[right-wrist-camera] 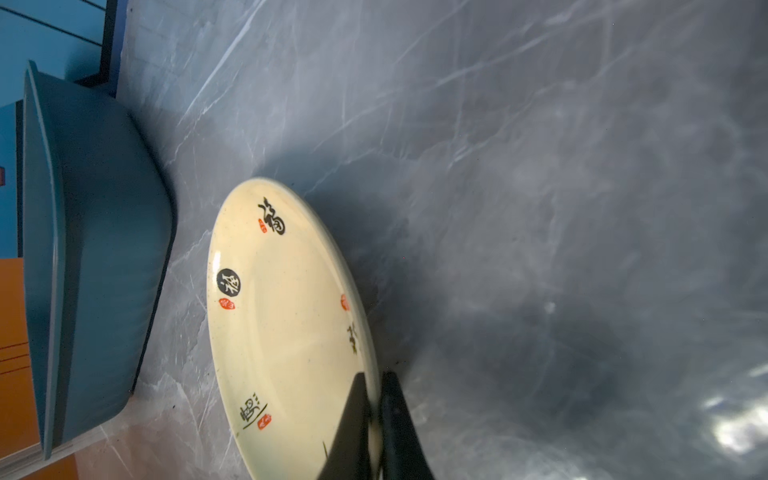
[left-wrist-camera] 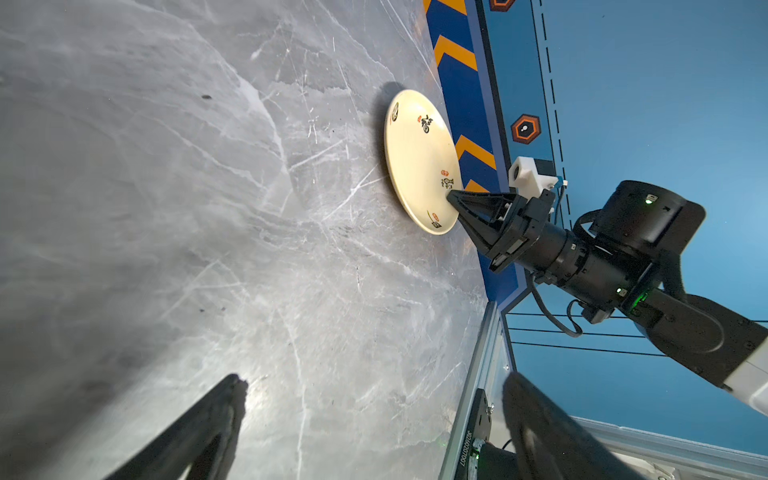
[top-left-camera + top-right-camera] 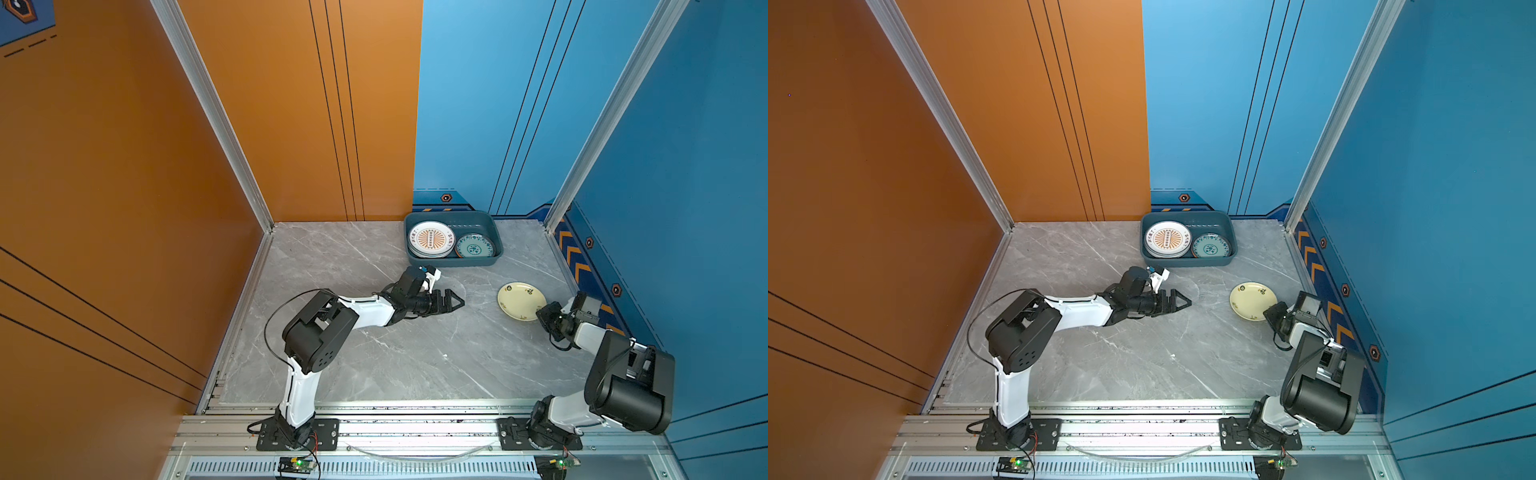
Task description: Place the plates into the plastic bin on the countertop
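The tabletop (image 3: pixel 374 353) is grey marble with white veins. The plastic bin (image 3: pixel 453 261) is dark teal-blue. Inside it, the sunburst plate (image 3: pixel 431 239) on the left is white with orange rays, and the floral plate (image 3: pixel 475 248) on the right is teal. The cream plate (image 1: pixel 282 332) bears black brush characters and small red seals. The left pincer (image 3: pixel 457 300) and right pincer (image 2: pixel 455 205) are black. The orange wall (image 3: pixel 124 166) stands on the left and the blue wall (image 3: pixel 685 166) on the right. The chevron band (image 3: pixel 575 255) is orange on dark blue.

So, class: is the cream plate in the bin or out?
Out: the cream plate lies on the countertop, apart from the bin, right gripper shut on its rim.
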`<action>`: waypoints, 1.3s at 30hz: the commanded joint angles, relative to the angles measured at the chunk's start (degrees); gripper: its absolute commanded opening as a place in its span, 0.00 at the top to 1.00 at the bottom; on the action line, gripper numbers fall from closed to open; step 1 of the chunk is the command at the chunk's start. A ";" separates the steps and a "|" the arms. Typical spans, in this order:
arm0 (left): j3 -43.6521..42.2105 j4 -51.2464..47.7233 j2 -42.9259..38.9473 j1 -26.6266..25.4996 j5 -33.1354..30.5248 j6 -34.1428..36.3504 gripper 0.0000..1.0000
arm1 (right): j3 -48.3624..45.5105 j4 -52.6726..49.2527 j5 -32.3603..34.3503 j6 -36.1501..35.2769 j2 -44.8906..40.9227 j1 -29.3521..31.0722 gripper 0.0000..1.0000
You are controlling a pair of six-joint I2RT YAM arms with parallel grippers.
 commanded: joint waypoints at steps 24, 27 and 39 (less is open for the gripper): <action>-14.38 5.28 -11.19 5.20 -0.18 0.44 0.02 | 6.88 -2.04 -15.02 -1.68 0.92 28.18 1.00; -15.45 6.36 -11.37 5.62 -0.13 0.13 0.00 | 7.51 0.45 -17.14 0.10 1.94 30.15 1.00; -17.07 10.53 -10.76 7.70 2.42 -1.63 0.62 | 10.15 1.05 -17.98 -0.18 5.25 35.63 1.00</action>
